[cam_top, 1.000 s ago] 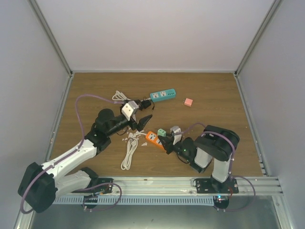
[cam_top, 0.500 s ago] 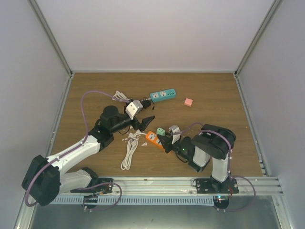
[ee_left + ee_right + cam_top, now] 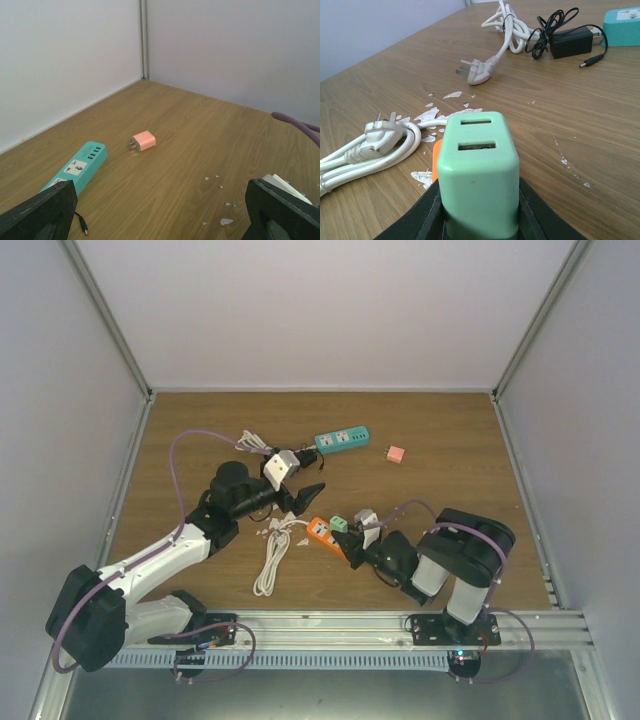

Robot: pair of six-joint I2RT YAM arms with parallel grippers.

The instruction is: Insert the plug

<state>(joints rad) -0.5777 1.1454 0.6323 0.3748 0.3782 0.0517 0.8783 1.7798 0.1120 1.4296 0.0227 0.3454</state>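
My right gripper (image 3: 347,532) is shut on a light green USB charger plug (image 3: 339,524), held low at the end of an orange power strip (image 3: 321,531) on the wooden table. In the right wrist view the green plug (image 3: 480,165) fills the middle between the black fingers (image 3: 412,222), its two USB slots facing the camera, with a sliver of the orange strip (image 3: 436,159) behind it. My left gripper (image 3: 303,497) is open and empty, just left of the orange strip. In the left wrist view its fingers (image 3: 40,215) stand wide apart.
A teal power strip (image 3: 342,440) and a pink adapter (image 3: 396,454) lie further back; both show in the left wrist view, the strip (image 3: 75,167) and the adapter (image 3: 145,141). A coiled white cable (image 3: 272,555), a black adapter (image 3: 567,42) and white paper scraps (image 3: 427,116) lie nearby.
My left gripper moved a little forward and then held still. My right arm barely moved, keeping the green plug at the end of the orange strip.
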